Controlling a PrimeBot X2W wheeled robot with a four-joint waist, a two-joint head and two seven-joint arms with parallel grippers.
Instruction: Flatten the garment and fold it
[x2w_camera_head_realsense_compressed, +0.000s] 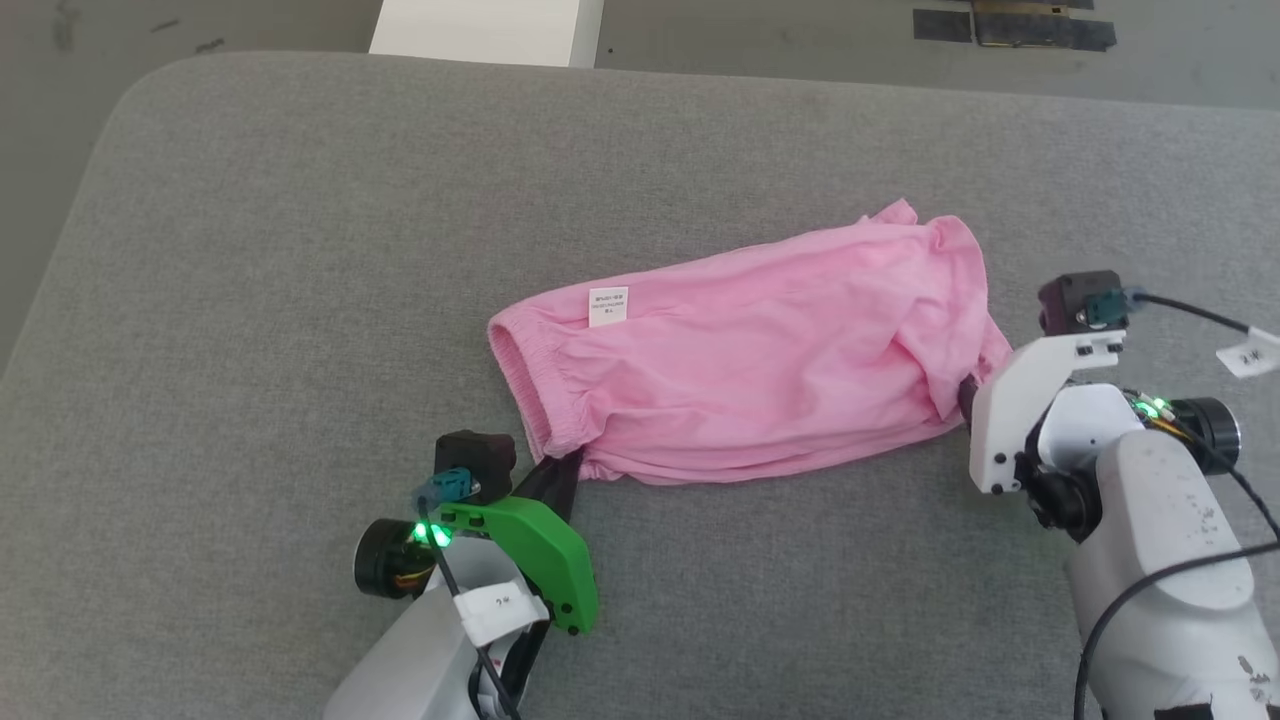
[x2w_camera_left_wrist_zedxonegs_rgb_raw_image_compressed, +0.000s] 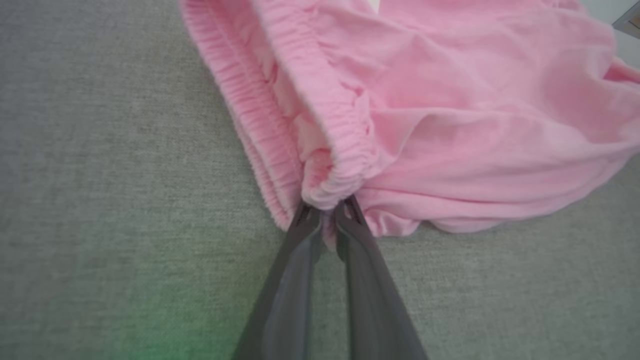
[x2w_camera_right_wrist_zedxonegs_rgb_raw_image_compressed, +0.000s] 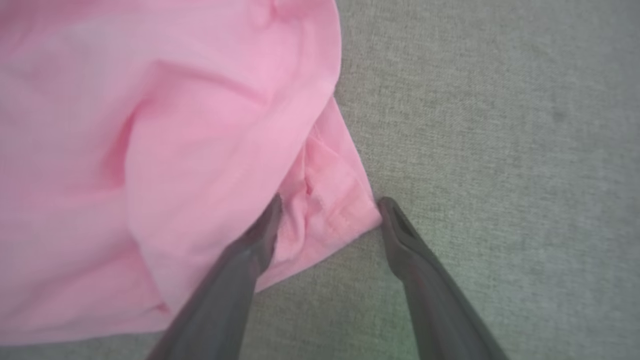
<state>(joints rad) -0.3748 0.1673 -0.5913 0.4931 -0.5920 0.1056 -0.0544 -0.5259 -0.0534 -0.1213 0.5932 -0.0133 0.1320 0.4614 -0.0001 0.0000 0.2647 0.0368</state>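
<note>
Head view: the garment (x2w_camera_head_realsense_compressed: 760, 350) is lying crumpled on the grey worktop (x2w_camera_head_realsense_compressed: 300, 300), its long axis running across the picture, with the gathered waistband (x2w_camera_head_realsense_compressed: 520, 370) at the robot's left end and the leg hems at the right end (the small white label (x2w_camera_head_realsense_compressed: 608, 306) is facing up just inside the waistband).

The left gripper (x2w_camera_head_realsense_compressed: 560, 470) is sitting at the near corner of the waistband. In the left wrist view its fingers (x2w_camera_left_wrist_zedxonegs_rgb_raw_image_compressed: 360, 250) are pressing together on a pinch of the bunched elastic.

At the other end, the right gripper (x2w_camera_right_wrist_zedxonegs_rgb_raw_image_compressed: 331, 202) is reaching the near hem corner. Its fingers (x2w_camera_right_wrist_zedxonegs_rgb_raw_image_compressed: 405, 240) are standing wide apart, and the stitched corner is lying on the worktop between them, one finger over the cloth and the other just off its edge.

Each arm is therefore working its own end. The coming move probably turns on the right fingers closing on that corner, so both ends can be drawn apart along the long axis.
</note>
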